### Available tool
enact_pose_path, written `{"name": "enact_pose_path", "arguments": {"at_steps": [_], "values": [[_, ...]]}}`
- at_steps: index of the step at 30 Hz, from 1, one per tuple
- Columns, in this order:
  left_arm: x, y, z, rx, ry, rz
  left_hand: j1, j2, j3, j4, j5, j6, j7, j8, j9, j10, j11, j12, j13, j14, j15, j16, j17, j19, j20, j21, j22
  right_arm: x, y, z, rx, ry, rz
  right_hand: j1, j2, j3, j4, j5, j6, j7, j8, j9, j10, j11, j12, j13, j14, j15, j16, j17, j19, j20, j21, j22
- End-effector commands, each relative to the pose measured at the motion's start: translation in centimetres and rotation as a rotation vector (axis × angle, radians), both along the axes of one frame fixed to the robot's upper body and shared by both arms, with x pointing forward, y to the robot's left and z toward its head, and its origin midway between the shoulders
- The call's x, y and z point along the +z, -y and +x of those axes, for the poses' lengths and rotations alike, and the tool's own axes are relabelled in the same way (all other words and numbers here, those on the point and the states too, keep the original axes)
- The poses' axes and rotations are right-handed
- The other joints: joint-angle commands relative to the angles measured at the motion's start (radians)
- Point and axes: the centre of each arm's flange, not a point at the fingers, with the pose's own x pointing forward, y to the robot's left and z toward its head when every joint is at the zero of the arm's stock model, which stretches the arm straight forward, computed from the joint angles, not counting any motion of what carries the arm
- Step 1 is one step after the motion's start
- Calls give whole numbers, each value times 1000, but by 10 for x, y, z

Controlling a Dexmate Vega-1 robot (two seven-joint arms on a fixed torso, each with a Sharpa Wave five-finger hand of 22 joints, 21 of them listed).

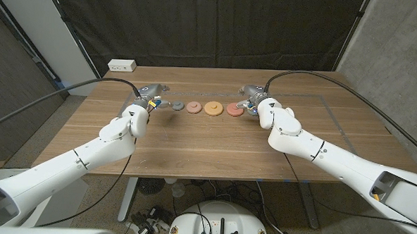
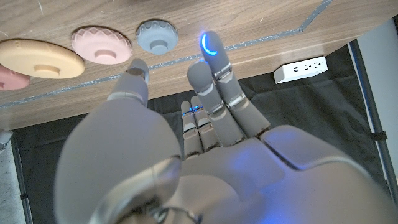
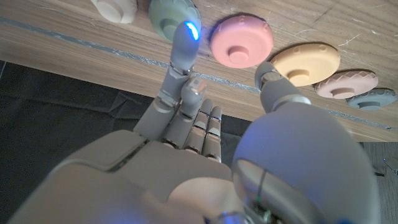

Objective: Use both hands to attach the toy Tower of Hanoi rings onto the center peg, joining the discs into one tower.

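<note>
1. Discs: a row lies on the wooden table (image 1: 207, 142) between the two hands; the blue-grey disc (image 1: 176, 105) sits nearest the left hand (image 1: 147, 100), then the pale pink disc (image 1: 193, 107), the orange disc (image 1: 212, 108) and the red-pink disc (image 1: 233, 109) nearest the right hand (image 1: 255, 101); the right wrist view adds a green disc (image 3: 174, 17) and a cream disc (image 3: 115, 7) beyond the red-pink one; no discs are yet joined.
2. Hands: each holds nothing, fingers spread and extended toward the row's ends.
3. Risk, grasping: the discs are low and flat; a fingertip landing on a rim would likely push the disc along the wood rather than lift it, scattering the row.
4. Risk, alignment: each disc carries a raised centre stub; mating off-axis or tilted would probably jam or pop the pair apart.
5. Risk, order: seizing neighbours of mismatched size could spoil the tower's taper.
6. Risk, collision: both hands converging on one row may knock fingers together.
</note>
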Motion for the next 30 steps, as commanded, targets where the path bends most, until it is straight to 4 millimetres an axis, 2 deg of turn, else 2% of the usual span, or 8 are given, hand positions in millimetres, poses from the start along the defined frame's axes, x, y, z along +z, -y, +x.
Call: {"name": "enact_pose_path", "arguments": {"at_steps": [1,19,30], "values": [[-3,-1,-1,2,-3,-7,11,4,-2,-2,4,8,2,6,2,11,-1,-3,4,-2,-2,5,0,-5,-75,7,-1,1,-7,11,17,-41,-23,-3,-1,0,1,-6,-10,2,-3,2,-10,2,-4,-1,-4,-106,-6,5,-7,-2,7,1],[-5,-2,-3,5,-12,-5,11,6,-5,-2,6,10,3,5,2,13,-1,-3,4,-3,-2,6,0,-12,-75,22,-8,2,-11,30,-10,-116,-44,0,-13,-4,-1,-11,-67,22,-15,4,-62,22,-7,1,-33,-107,-36,-5,-31,-1,8,-6],[-3,-1,-2,6,-16,3,11,7,-6,-2,6,12,3,5,2,15,-3,-3,5,-1,-2,9,2,-15,-75,31,-12,0,-14,41,-26,-152,-59,-11,-11,-14,5,-15,-91,28,-17,3,-83,33,-6,1,-39,-106,-50,-15,-44,-1,9,-9]]}}
